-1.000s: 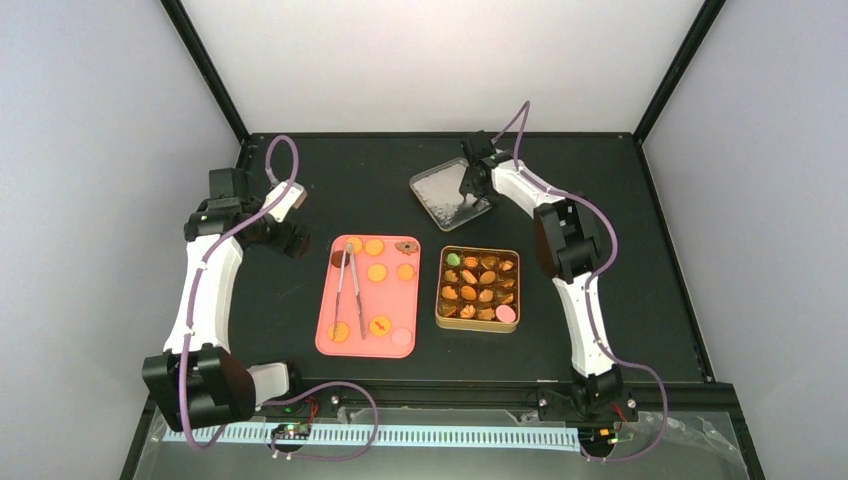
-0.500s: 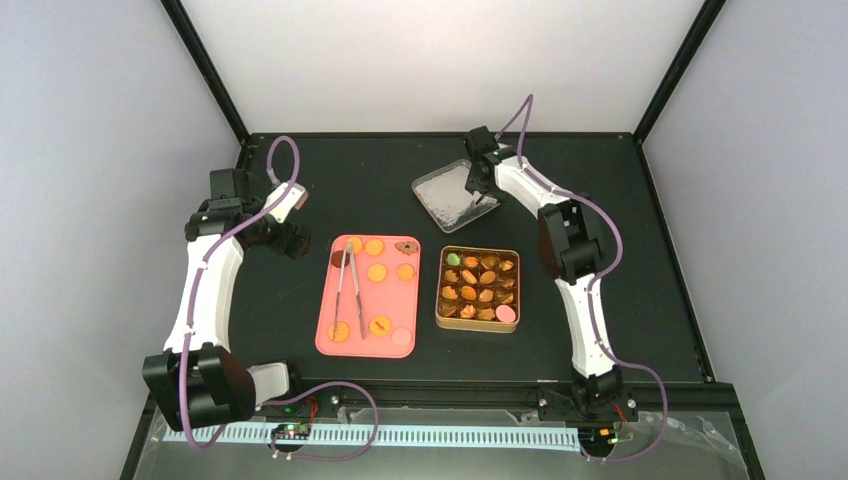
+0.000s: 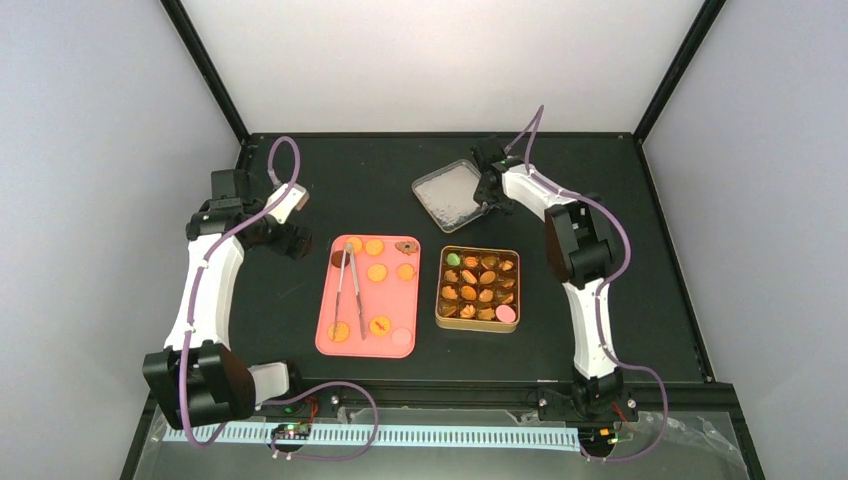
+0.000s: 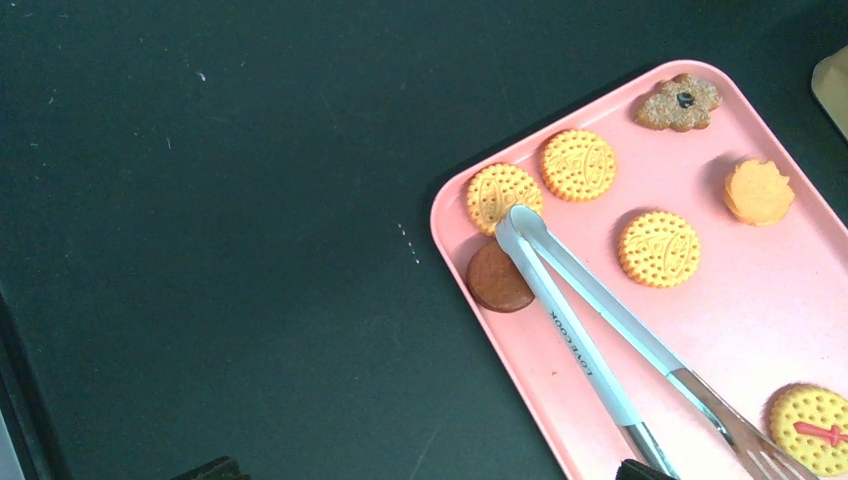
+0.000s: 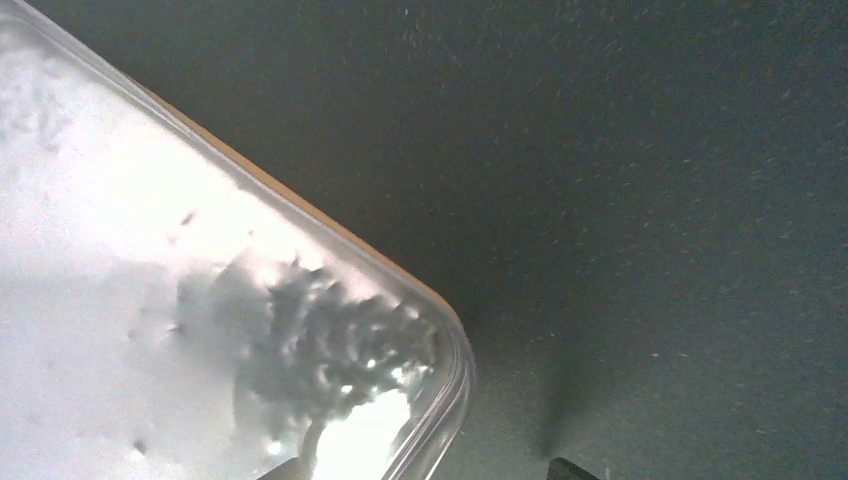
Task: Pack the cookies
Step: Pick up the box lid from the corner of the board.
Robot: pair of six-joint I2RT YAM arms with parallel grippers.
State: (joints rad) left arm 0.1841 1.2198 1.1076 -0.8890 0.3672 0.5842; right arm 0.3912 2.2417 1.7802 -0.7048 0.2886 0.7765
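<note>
Black bench (image 3: 620, 300) in a white-walled booth, arm bases at the near edge. Nearest them is a pink tray (image 3: 325, 335) w/ a handful of cookies (image 3: 377, 272) loose on it, mostly orange, one dark brown, one pale pink at the near-right corner. Metal tongs (image 3: 350, 290) lie lengthwise on it, joined end just beside the brown one. Right of the tray and apart from it is the gold tin (image 3: 439, 300), cells filled w/ more cookies, green at far-left, pink at near-right. The left tool (image 3: 288, 240) hovers off the tray's far-left corner, jaws wide, nothing btwn them. Farthest back, a clear lid (image 3: 447, 192) sits on the bench beyond the tin. The right tool (image 3: 487, 198) is at its right edge, jaws part-way apart w/ a lid corner btwn them; can't tell if it's pinching the rim or only straddling it. Step in hand, prob.: fetching the lid. To do it well: one finger under the rim, one on top, at the corner where the plastic looks stiffest. Close firmly w/o buckling it; thin slick plastic may slip or flex. Lift level, clear the tin's wall, match corners before lowering. Tray cookies aren't packed yet, so closing now may be premature.
</note>
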